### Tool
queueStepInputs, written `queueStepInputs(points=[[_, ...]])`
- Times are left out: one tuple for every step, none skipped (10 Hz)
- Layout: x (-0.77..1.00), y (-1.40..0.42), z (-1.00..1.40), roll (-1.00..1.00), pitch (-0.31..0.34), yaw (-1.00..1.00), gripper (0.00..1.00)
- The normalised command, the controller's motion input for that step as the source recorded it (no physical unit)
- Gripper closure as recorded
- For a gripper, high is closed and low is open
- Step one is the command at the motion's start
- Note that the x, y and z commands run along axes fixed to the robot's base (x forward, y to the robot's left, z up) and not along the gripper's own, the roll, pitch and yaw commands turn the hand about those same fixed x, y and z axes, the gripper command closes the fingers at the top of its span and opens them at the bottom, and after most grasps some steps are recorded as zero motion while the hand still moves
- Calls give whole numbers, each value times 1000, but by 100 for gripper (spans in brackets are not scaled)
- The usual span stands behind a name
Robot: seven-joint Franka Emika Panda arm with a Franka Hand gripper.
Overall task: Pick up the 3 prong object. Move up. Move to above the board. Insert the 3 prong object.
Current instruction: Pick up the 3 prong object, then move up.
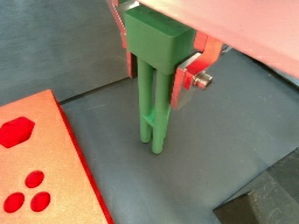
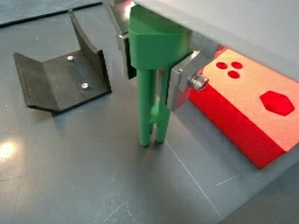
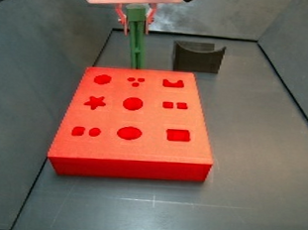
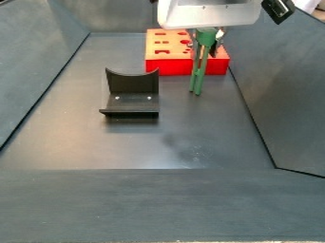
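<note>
Nearest to us in a side view lies the board, a large flat bright red rectangular block with cut-out shapes in its top: circles, a star, squares and three small dots. It rests on the grey floor of the work cell. In both wrist views we see only one corner of it, with a hexagon-like hole and the three dots.

Next in size is the fixture, a dark L-shaped bracket on a base plate, standing on the floor near the board but apart from it.

The 3 prong object is a tall slim green post. Its top is a wider green cap, and below the cap we see thin legs going down side by side to the floor; in a wrist view their feet seem to touch the floor, but we cannot tell this for sure. It stands upright just beside the board, at the far edge in a side view.

The gripper is right over the post. Its flat silver fingers stand on both sides of the green cap and pinch it, one plate on each flat side of the cap.
</note>
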Motion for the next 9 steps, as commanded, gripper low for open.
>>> queueStepInputs(points=[[0, 0, 0, 0, 0, 0, 100], [0, 0, 0, 0, 0, 0, 100], [0, 0, 0, 0, 0, 0, 100], [0, 0, 0, 0, 0, 0, 100], [0, 0, 833, 0, 0, 0, 100], [-26, -46, 823, -2, 12, -22, 100], [-67, -41, 654, -6, 43, -17, 100], [-54, -32, 561, -9, 42, -13, 100], [-31, -18, 345, -15, 41, -5, 100]])
